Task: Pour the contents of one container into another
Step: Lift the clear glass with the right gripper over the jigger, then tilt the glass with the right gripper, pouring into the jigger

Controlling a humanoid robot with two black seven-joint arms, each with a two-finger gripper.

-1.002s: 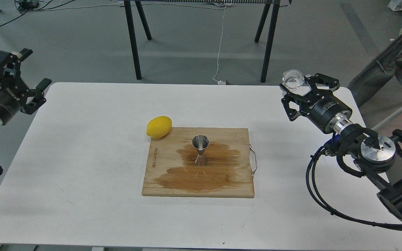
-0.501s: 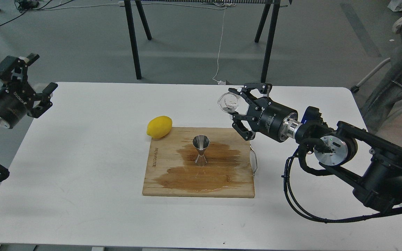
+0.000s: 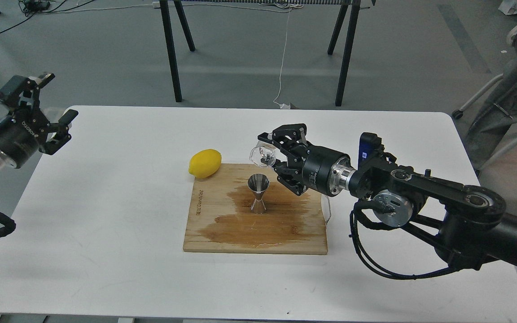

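The steel hourglass jigger point(image 3: 258, 193) stands upright in the middle of the wooden cutting board point(image 3: 204, 229), on a dark wet stain. My right gripper point(image 3: 271, 153) is shut on the small clear glass cup point(image 3: 262, 155), holding it tipped on its side just above and slightly behind the jigger's open mouth. My left gripper point(image 3: 51, 102) hangs open over the table's far left corner, with nothing between its fingers.
A yellow lemon point(image 3: 204, 163) lies at the board's back left corner. The board has a wire handle point(image 3: 328, 211) on its right side. Black trestle legs point(image 3: 171, 54) stand on the floor behind the white table point(image 3: 106, 224).
My right arm has swept left from the table's right edge, carrying the cup to just over the jigger and tipping it. The left gripper has drifted slightly right.
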